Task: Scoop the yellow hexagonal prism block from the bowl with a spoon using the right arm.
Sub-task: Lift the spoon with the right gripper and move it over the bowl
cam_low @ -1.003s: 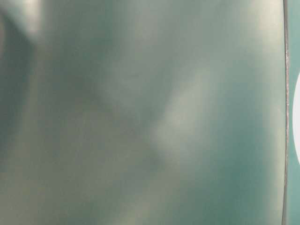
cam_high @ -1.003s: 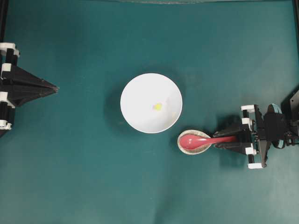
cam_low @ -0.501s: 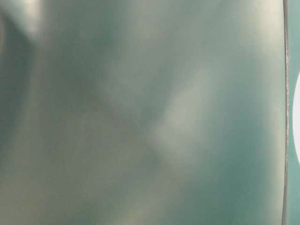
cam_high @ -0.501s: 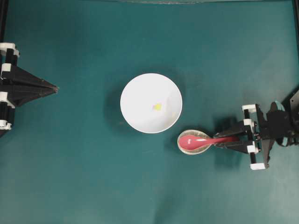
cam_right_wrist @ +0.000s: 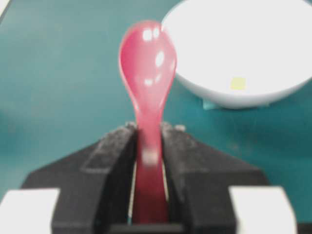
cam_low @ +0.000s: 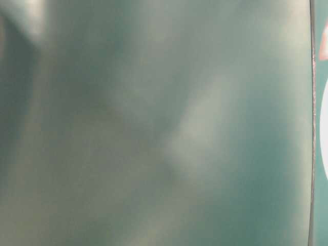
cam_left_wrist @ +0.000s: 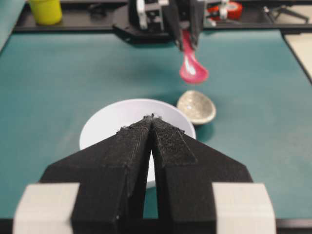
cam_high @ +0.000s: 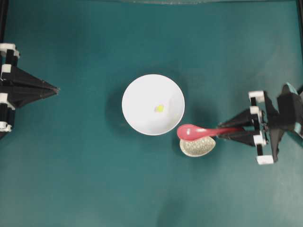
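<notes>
Right gripper (cam_high: 235,131) clamped on the handle of the pink-red spoon (cam_high: 195,131), both fingers pressed against the handle's sides in the right wrist view. Spoon held off the table, its head hanging above the upper edge of the small speckled dish (cam_high: 198,146) in the overhead view, and just beside the lower right rim of the white bowl (cam_high: 137,113). From the left wrist view, spoon head clearly in the air with its hollow side showing, handle sloping up into the right gripper, dish sitting on the green table (cam_high: 85,179) below it. Tiny yellow block (cam_high: 160,108) lying alone on the floor of the bowl, a little right of centre, apart from the spoon. Left gripper (cam_high: 53,89) parked at the left edge of the table, well apart from the bowl, fingers brought together to a point and holding nothing. In the left wrist view, that pair of black fingers (cam_left_wrist: 131,146) meeting at the tips in front of the bowl. Table-level view blurred, only a sliver of white and a speck of pink at its right edge.
</notes>
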Controlling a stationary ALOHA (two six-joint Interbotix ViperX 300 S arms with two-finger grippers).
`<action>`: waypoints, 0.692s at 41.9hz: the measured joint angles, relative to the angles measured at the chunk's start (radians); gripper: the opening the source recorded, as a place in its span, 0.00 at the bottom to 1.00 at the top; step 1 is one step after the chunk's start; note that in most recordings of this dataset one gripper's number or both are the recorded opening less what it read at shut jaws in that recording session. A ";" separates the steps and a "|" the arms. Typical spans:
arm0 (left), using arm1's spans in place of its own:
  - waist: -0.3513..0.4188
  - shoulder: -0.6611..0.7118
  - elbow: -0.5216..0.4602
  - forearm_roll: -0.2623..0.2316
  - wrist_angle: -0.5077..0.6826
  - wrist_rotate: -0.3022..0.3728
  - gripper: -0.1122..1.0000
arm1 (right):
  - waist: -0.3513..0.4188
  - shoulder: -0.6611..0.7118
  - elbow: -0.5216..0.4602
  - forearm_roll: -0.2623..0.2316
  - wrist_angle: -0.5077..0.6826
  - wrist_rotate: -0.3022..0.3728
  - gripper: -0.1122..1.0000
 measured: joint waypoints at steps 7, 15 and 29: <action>0.002 0.002 0.000 0.000 0.000 0.000 0.10 | -0.155 -0.138 -0.127 -0.002 0.385 -0.091 0.31; 0.000 0.006 0.000 0.000 -0.002 0.000 0.10 | -0.314 -0.149 -0.287 -0.005 0.749 -0.110 0.31; 0.000 0.025 0.000 0.000 -0.015 0.002 0.10 | -0.482 -0.015 -0.578 -0.071 1.244 -0.104 0.31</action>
